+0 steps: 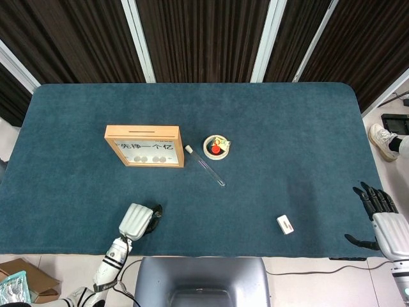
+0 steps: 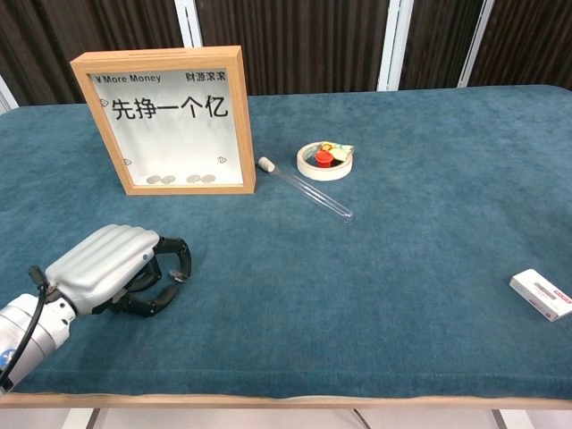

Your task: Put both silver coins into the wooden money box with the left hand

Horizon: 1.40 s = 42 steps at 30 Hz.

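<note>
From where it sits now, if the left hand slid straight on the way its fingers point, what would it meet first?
Probably nothing soon. The left hand, fingers curled around a silver coin, points right and slightly away over bare cloth. The glass tube lies nearest that line, and the wooden money box sits off to its left. Depth is uncertain.

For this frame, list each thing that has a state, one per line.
left hand: low on the table, fingers curled, a silver coin pinched at its fingertips
right hand: off the table's right edge, fingers spread, holding nothing
wooden money box: upright, coins lying at the bottom behind its window
glass tube: lying flat, stopper at the box end
tape ring: flat, small items inside
small white box: lying flat
</note>
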Each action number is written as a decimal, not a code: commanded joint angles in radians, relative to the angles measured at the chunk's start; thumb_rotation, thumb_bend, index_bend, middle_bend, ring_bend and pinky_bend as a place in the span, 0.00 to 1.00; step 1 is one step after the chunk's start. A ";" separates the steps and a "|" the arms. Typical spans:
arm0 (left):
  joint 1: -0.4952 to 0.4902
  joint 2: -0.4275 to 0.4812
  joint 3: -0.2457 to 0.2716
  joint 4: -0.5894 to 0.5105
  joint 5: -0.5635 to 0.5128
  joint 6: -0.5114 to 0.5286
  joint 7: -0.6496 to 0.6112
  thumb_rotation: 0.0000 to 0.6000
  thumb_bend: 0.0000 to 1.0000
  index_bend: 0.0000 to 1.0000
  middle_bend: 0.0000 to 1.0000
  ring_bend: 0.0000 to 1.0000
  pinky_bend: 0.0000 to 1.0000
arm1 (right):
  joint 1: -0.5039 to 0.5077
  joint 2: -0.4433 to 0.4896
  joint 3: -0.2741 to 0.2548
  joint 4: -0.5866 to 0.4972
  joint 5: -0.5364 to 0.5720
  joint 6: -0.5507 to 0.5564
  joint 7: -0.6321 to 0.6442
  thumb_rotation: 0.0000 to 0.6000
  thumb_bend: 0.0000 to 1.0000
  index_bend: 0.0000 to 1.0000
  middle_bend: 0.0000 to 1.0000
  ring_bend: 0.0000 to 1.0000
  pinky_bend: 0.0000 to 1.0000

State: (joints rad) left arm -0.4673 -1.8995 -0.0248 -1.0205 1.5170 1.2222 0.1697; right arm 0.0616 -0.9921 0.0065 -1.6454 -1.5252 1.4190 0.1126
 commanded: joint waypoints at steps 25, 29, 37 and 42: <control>-0.003 -0.016 -0.006 0.043 0.029 0.042 -0.035 1.00 0.39 0.54 1.00 1.00 1.00 | 0.000 0.002 0.000 -0.002 0.004 -0.004 -0.004 1.00 0.11 0.00 0.00 0.00 0.00; -0.003 -0.017 -0.004 0.047 0.030 0.040 -0.040 1.00 0.43 0.57 1.00 1.00 1.00 | 0.000 0.001 0.001 -0.003 0.008 -0.006 -0.011 1.00 0.11 0.00 0.00 0.00 0.00; -0.005 -0.020 -0.002 0.056 0.034 0.042 -0.044 1.00 0.48 0.61 1.00 1.00 1.00 | 0.000 0.002 0.001 -0.005 0.009 -0.007 -0.012 1.00 0.11 0.00 0.00 0.00 0.00; -0.007 -0.026 -0.007 0.064 0.038 0.053 -0.056 1.00 0.51 0.61 1.00 1.00 1.00 | -0.001 0.003 0.001 -0.005 0.010 -0.007 -0.012 1.00 0.11 0.00 0.00 0.00 0.00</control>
State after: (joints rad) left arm -0.4742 -1.9241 -0.0311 -0.9579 1.5543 1.2738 0.1149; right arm 0.0608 -0.9894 0.0075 -1.6505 -1.5148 1.4121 0.1002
